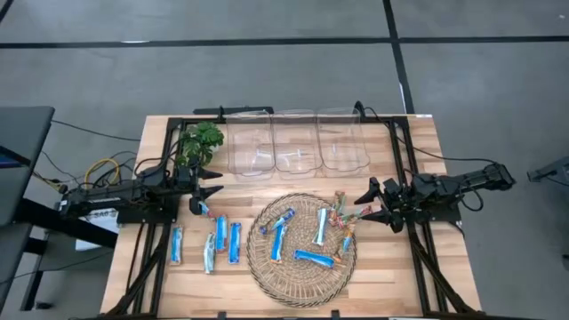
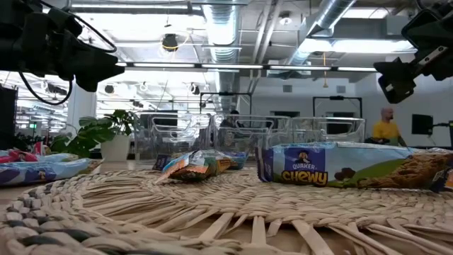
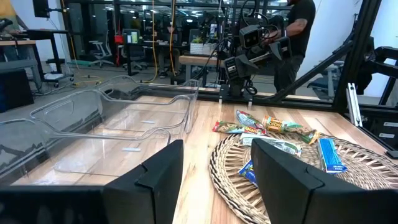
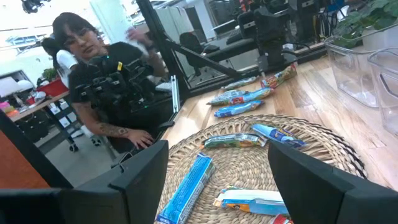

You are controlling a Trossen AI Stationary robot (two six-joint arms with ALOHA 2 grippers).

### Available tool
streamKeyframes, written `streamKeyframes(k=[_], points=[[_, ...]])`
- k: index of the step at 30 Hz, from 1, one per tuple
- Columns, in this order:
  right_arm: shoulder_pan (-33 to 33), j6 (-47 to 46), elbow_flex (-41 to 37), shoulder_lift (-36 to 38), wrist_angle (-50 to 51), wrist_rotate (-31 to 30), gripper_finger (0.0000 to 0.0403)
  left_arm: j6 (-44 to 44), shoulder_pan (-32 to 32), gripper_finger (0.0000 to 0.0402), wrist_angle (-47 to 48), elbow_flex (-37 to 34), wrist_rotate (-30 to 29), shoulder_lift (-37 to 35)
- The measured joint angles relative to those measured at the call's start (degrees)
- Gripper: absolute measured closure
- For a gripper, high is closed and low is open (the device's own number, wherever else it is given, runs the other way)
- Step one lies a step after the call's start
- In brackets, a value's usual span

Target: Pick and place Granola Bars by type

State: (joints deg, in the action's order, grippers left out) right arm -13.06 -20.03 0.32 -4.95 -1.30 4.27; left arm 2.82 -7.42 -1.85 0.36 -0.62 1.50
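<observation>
My left claw hovered spread near the table's left edge, above blue Granola Bars; more lay on the woven mat. My right claw gaped by the mat's right rim: next, pinch one.

The bars are mostly bright blue with white marks — a few are tan, orange and red. The mat is light tan and woven in rings. The table is pale wood with stripes. The bins are clear. The plant is green — the arms are black.
</observation>
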Motion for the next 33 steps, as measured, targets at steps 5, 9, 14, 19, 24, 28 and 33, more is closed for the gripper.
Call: streamKeyframes(k=[5, 9, 14, 19, 24, 28, 33], points=[[0.00, 0.00, 0.00, -0.01, -0.02, 0.00, 0.0132, 0.00, 0.01, 0.0218, 0.01, 0.02, 0.00, 0.00], [0.00, 0.02, 0.00, -0.01, -0.02, 0.00, 0.0132, 0.00, 0.01, 0.0218, 0.02, 0.01, 0.00, 0.00], [0.00, 0.00, 0.00, -0.02, -0.02, 0.00, 0.0132, -0.01, 0.01, 0.0218, 0.02, 0.01, 0.00, 0.00], [0.00, 0.00, 0.00, -0.02, 0.00, 0.00, 0.0132, 0.00, 0.01, 0.0218, 0.01, 0.02, 0.00, 0.00], [-0.02, 0.00, 0.00, 0.00, 0.00, 0.00, 0.0132, 3.65, -0.07, 0.0218, -0.29, 0.01, -0.22, 0.00], [0.00, 0.01, 0.00, -0.02, -0.02, 0.00, 0.0132, 24.38, -0.35, 0.0218, -3.47, 0.35, -2.34, -0.83], [0.00, 0.00, 0.00, 0.00, -0.02, 0.11, 0.0132, 30.44, -0.33, 0.0218, -3.46, 0.78, 2.96, -0.79]])
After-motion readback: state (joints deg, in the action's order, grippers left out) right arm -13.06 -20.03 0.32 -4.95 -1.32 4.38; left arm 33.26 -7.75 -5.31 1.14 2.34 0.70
